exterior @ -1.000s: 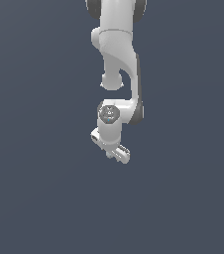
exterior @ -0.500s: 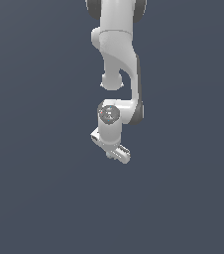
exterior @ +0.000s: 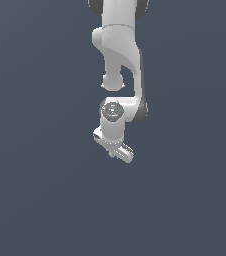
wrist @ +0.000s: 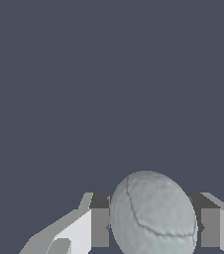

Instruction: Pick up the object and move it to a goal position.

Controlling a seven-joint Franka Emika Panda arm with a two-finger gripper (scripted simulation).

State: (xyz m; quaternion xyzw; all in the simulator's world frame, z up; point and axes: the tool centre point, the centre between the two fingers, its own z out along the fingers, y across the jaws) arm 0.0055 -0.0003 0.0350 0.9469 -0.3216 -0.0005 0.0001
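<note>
Seen from the exterior view: white arm (exterior: pixel 120 55) reaching down from the top edge, wrist bent, tool (exterior: pixel 120 150) at its low end, pointing away from the camera over a plain dark grey-blue ground (exterior: pixel 40 190). Fingers too small there to make out; ball mostly hidden behind the tool body in that view.

Seen from the wrist view: ball (wrist: pixel 152 214) lodged between the two fingers (wrist: pixel 100 225), pale grey-green, matte, marked with thin dark seam lines. Pressed on both flanks by the grey pads, one at each side, no gap showing on either. Tool closed on the ball, holding it at the fingertips. White finger housings flaring outward beyond the pads on both sides. Lower part of the ball cut off by the picture edge.

Beyond the tool and ball, only the same flat dark ground, unmarked. Contact between ball and ground: cannot tell from either view.
</note>
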